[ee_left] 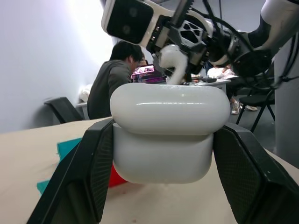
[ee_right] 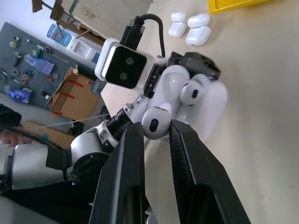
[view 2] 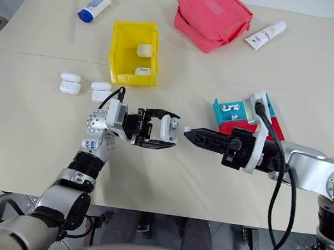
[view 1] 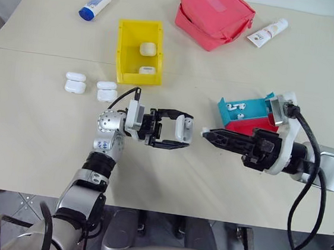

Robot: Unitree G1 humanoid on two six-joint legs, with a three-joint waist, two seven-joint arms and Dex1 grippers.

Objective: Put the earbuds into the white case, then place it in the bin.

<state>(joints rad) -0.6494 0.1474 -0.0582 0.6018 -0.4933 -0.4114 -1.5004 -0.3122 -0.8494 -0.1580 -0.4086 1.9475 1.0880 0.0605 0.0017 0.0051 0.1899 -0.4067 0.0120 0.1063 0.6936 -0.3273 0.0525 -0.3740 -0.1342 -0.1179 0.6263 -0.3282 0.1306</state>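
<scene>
1. left gripper (view 1: 167,131) at table centre, pointing toward the robot's right, fingers clamped on a white case (ee_left: 163,135); in the left wrist view the black pads press both sides of the case body, lid (ee_left: 170,109) sitting above them.
2. in the right wrist view the case's lid stands open, with one earbud (ee_right: 195,92) sitting in it.
3. right gripper (view 1: 205,132) points toward the robot's left, tip just beside the held case, fingers pinched on a second earbud (ee_right: 155,122).
4. that earbud's white head shows between the two black fingers (ee_right: 131,154) in the right wrist view, touching or nearly touching the case; cannot tell which.
5. bin (view 1: 127,52), yellow, sits farther back on the table (view 1: 34,141), left of centre, well apart from both grippers; two white cases (view 1: 148,49) lie inside it.
6. two more white cases (view 1: 76,82) lie open on the table, near the bin's front left corner.
7. teal tray (view 1: 240,109) with a red tray (view 1: 250,125) touching it sits behind the right gripper; small white earbuds (view 1: 236,107) lie in the teal one.
8. pink pouch (view 1: 214,16) at the far edge, right of the bin; a white tube (view 1: 268,32) just right of it.
9. white bottle with blue cap (view 1: 95,5) at far left.
10. left wrist view: a person in dark clothes (ee_left: 112,84) seated at a desk in the background.
</scene>
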